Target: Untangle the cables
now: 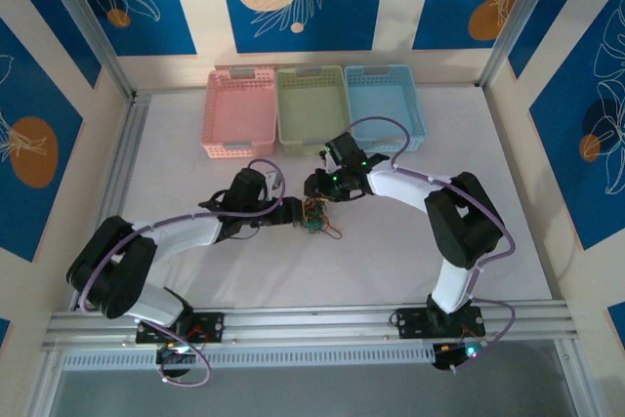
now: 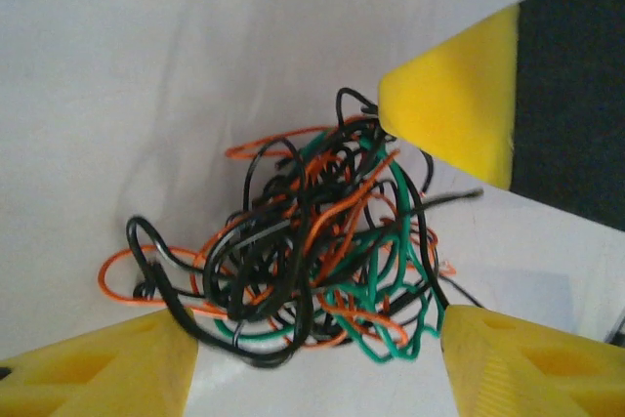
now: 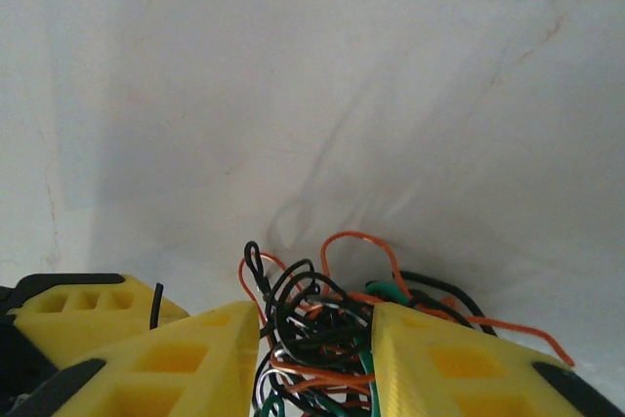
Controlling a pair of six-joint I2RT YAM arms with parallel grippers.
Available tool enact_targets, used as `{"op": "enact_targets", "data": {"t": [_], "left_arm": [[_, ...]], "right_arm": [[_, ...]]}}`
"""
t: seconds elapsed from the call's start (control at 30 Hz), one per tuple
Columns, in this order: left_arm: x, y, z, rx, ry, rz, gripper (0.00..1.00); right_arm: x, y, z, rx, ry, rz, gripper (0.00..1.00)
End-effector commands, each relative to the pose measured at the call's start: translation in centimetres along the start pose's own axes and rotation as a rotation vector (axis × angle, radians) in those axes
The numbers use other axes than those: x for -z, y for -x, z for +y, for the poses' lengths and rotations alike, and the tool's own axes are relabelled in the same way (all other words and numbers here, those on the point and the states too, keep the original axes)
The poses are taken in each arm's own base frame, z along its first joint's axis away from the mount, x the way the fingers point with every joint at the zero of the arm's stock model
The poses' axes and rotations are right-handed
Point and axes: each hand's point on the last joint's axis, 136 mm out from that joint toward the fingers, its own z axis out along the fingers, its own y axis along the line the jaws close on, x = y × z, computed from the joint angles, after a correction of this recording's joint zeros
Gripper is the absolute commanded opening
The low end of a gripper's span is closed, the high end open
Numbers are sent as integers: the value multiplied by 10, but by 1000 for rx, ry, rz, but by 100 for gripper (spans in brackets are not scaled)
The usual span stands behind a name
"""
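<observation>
The cables (image 1: 314, 214) form one small tangle of thin black, orange and green wires on the white table, mid-centre. My left gripper (image 1: 299, 214) reaches in from the left. In the left wrist view its yellow fingers (image 2: 107, 368) stand wide apart at the near edge of the tangle (image 2: 312, 251), open, and stray loops brush both tips. My right gripper (image 1: 318, 188) comes down from the upper right. Its two yellow fingers (image 3: 439, 368) press on either side of the tangle (image 3: 322, 324), and wires fill the gap between them. One right fingertip (image 2: 454, 104) shows at the tangle's far side.
Three empty baskets stand in a row at the back: pink (image 1: 241, 109), green (image 1: 312, 104), blue (image 1: 384, 104). A loose orange loop (image 1: 334, 232) trails out of the tangle toward the front right. White cloth lies around the tangle, and metal rails (image 1: 312, 321) run along the near edge.
</observation>
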Motion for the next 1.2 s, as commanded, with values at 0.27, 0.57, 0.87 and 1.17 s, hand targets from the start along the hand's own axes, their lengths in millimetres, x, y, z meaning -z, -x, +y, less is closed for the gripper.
{"op": "enact_targets", "data": {"t": [0.27, 0.57, 0.87, 1.17], "left_arm": [[-7, 17, -1, -14, 6, -68, 43], [-3, 21, 3, -51, 54, -68, 14], [25, 21, -2, -133, 79, -83, 0], [46, 20, -32, -241, -21, -65, 0]], "right_arm": [[3, 4, 8, 57, 43, -52, 16], [15, -1, 9, 85, 77, -102, 17], [48, -9, 24, 168, 182, -205, 26], [83, -21, 21, 239, 253, -228, 53]]}}
